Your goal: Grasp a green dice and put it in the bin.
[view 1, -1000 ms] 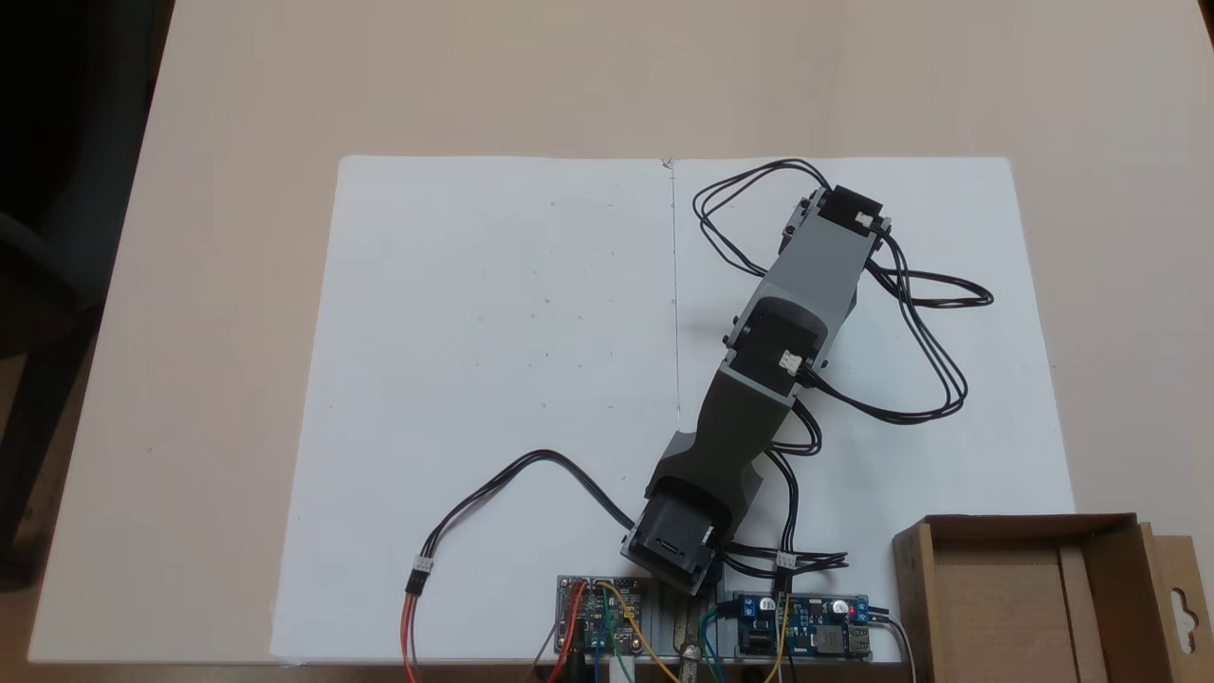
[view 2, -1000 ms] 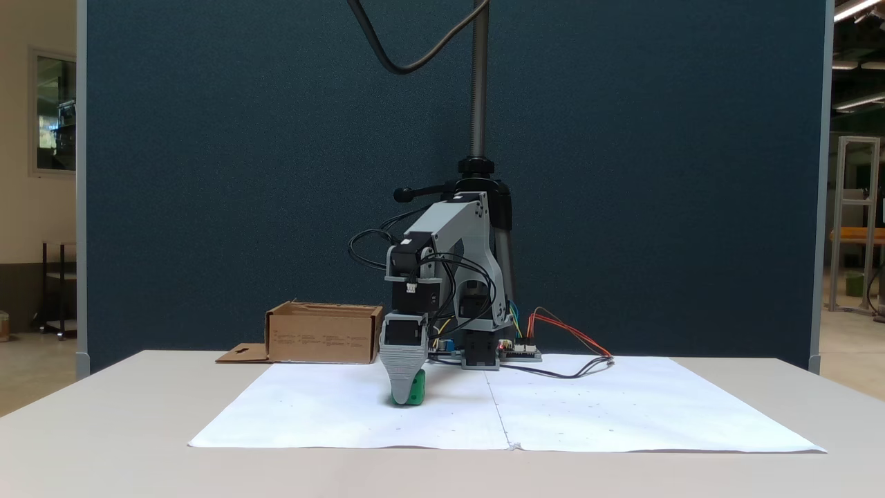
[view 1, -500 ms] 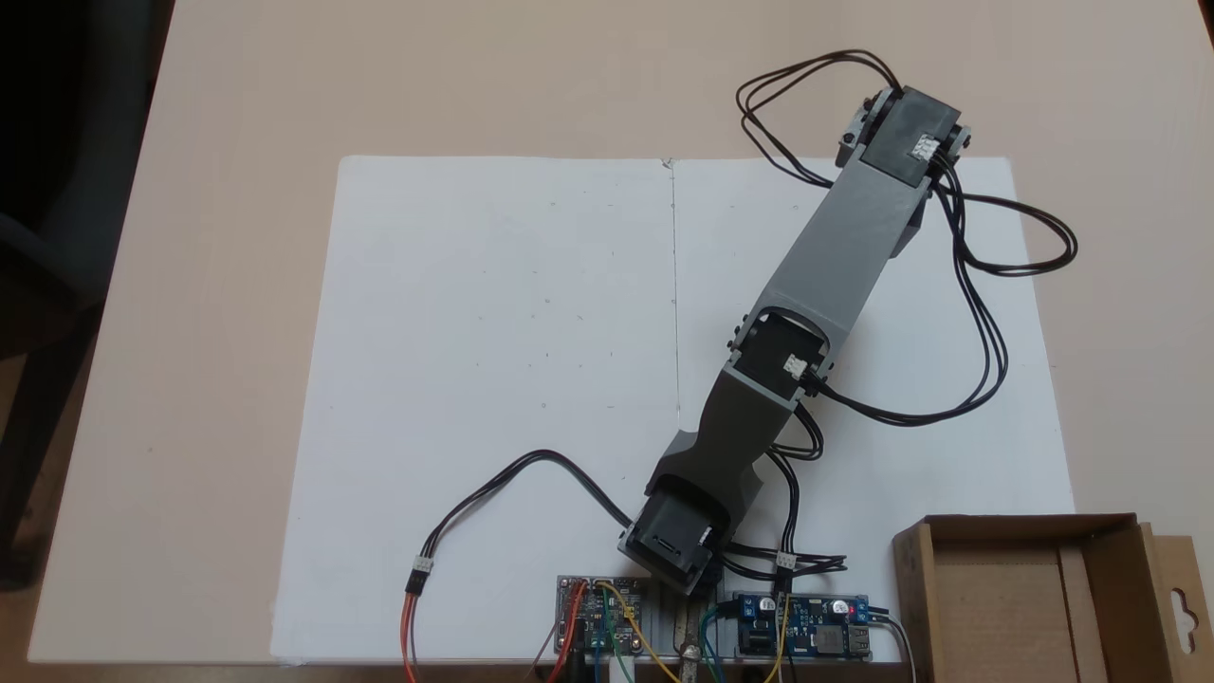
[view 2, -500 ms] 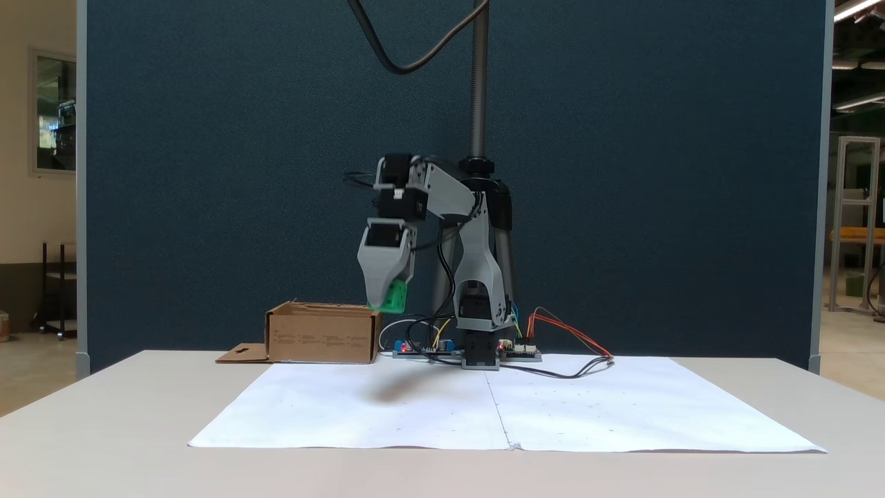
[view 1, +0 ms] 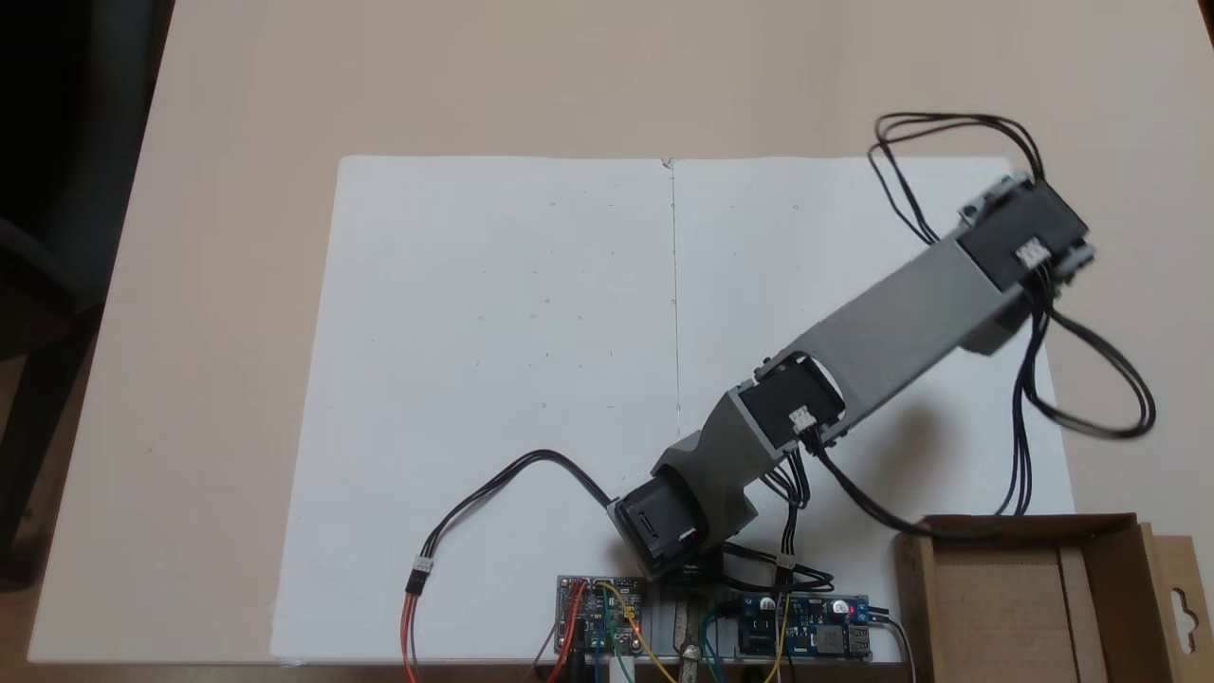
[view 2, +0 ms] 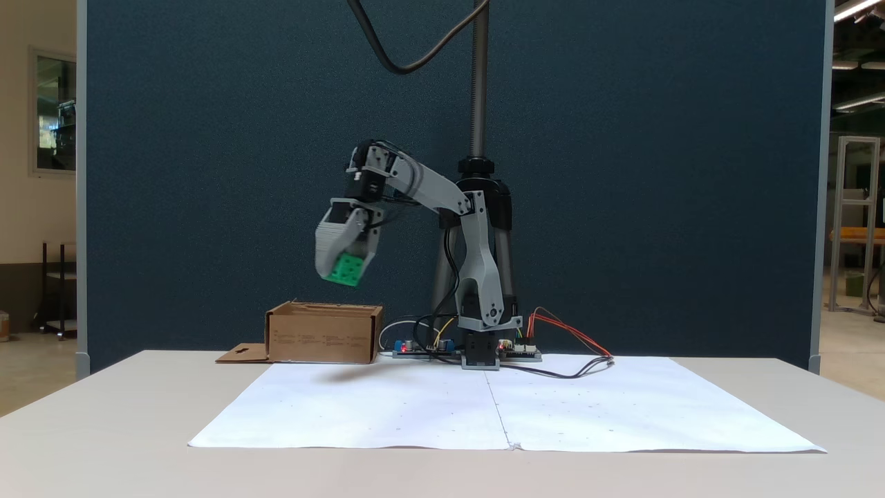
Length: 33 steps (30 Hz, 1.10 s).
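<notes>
1. In the fixed view from the front, the bin (view 2: 323, 334) is seen left of centre on the table (view 2: 104, 415), at about 9 o'clock from the arm's base; its flap lies flat toward the left.
2. The green dice (view 2: 343, 270) is held in the air, clamped at the tip of the gripper (view 2: 340, 266), whose jaws are closed narrowly onto it. It is tilted, with one pipped face turned toward the camera.
3. The dice is seen above the bin's open top and well clear of its rim, at roughly 12 o'clock from the box.
4. The arm (view 2: 442, 197) is bent over from its base toward 10 o'clock, with the gripper hanging downward from the wrist.
5. The white paper (view 2: 553, 408) is spread flat on the table before the base.
6. In the fixed view from above, the arm (view 1: 892, 327) is stretched from the base toward 2 o'clock, and black cables (view 1: 1091, 398) are looped off its far end.
7. The bin (view 1: 1148, 560) is seen at the lower right corner, at about 4 o'clock from the arm's base.
</notes>
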{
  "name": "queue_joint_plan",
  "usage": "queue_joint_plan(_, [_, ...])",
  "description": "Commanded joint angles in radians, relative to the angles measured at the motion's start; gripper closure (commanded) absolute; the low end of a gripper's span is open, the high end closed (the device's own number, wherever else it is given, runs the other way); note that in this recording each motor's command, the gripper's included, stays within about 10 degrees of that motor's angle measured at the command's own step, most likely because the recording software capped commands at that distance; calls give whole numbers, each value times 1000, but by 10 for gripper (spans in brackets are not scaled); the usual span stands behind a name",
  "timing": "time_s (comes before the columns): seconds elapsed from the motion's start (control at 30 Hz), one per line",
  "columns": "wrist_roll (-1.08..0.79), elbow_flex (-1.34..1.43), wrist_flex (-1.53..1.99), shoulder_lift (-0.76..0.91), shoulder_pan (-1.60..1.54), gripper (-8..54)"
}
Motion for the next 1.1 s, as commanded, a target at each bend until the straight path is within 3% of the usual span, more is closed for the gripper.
queue_joint_plan(0.0, [31, -43, 41, 67, 117, 338])
queue_joint_plan(0.37, [-78, -41, 34, 60, 598, 338])
queue_joint_plan(0.53, [-80, -43, -21, -18, 713, 338])
queue_joint_plan(1.07, [-87, 192, -172, -95, 723, 330])
